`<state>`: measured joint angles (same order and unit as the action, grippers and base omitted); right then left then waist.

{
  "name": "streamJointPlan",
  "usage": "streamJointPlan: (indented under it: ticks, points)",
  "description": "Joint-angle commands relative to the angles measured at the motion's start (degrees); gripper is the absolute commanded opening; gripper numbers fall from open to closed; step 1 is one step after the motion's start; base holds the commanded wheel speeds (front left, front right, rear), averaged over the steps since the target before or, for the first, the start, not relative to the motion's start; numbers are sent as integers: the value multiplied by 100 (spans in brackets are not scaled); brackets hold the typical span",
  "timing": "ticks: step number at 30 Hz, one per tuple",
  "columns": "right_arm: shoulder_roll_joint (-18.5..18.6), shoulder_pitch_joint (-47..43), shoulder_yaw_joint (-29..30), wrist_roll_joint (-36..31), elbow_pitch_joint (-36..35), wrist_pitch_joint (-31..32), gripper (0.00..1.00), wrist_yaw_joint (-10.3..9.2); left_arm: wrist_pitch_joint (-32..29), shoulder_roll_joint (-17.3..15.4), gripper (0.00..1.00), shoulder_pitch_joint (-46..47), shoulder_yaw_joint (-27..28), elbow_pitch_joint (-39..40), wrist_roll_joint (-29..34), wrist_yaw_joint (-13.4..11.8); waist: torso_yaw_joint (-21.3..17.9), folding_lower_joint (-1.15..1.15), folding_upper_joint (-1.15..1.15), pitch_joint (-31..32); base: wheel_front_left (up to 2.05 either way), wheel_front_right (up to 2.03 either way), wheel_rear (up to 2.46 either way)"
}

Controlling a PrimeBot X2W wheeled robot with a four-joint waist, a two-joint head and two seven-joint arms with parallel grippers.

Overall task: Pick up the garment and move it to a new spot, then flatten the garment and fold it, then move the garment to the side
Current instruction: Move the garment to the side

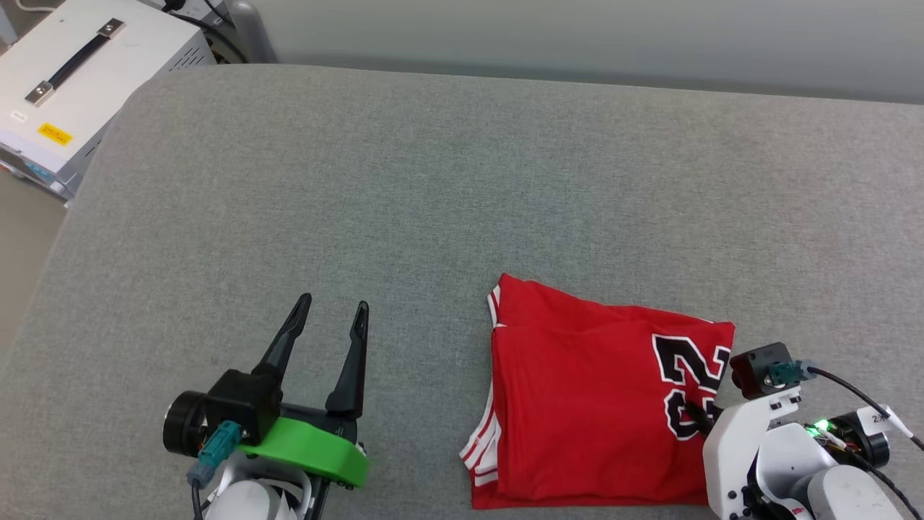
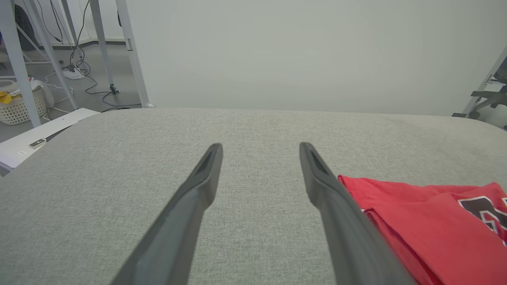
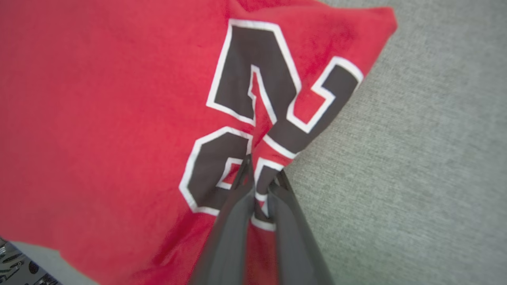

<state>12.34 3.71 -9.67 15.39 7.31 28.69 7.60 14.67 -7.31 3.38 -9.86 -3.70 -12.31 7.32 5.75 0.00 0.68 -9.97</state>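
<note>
You see the folded red jersey T-shirt (image 1: 577,412) with black, white-edged numbers at the lower right of the head view, lying on the grey fabric surface (image 1: 433,180). The right hand (image 3: 261,170) is clenched on a fold at the numbers. The left hand (image 1: 336,303) is released at the lower left, apart from the shirt.

The folded red fabric T-shirt (image 1: 577,404) lies on the wide grey upholstered surface (image 1: 433,180), near its front edge and right of centre. The left gripper with two long dark fingers (image 1: 336,303) is over bare surface well to the left of the T-shirt, apart from it. The right gripper (image 3: 261,170) is at the T-shirt's right edge, pinching a ridge of cloth at the printed number. A white metal box with a black strap handle (image 1: 94,79) stands beyond the surface's far left corner.
</note>
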Motion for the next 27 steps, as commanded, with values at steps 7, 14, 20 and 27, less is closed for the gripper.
streamJointPlan:
  ticks: [7, 14, 20, 27]
  points:
    - [789, 435, -537, -472, -365, -90, 0, -11, 33, -66, 100, -12, -96, 57, 37, 16, -596, 0, -68, 196, 0, 0, 0]
    - [1769, 960, -1073, -451, -762, 104, 0, -11, 33, -88, 100, 23, -279, 171, 67, 16, -1253, 0, -68, 32, 0, 0, 0]
    - [2447, 1456, -1201, -316, -932, 209, 0, -11, 33, -169, 100, 161, -467, 306, 106, 16, -1814, 0, -68, -294, 0, 0, 0]
    - [2965, 1966, -1030, -354, -719, 64, 0, -11, 33, -436, 100, 518, -639, 653, 205, 16, -2368, 0, -68, -971, 0, 0, 0]
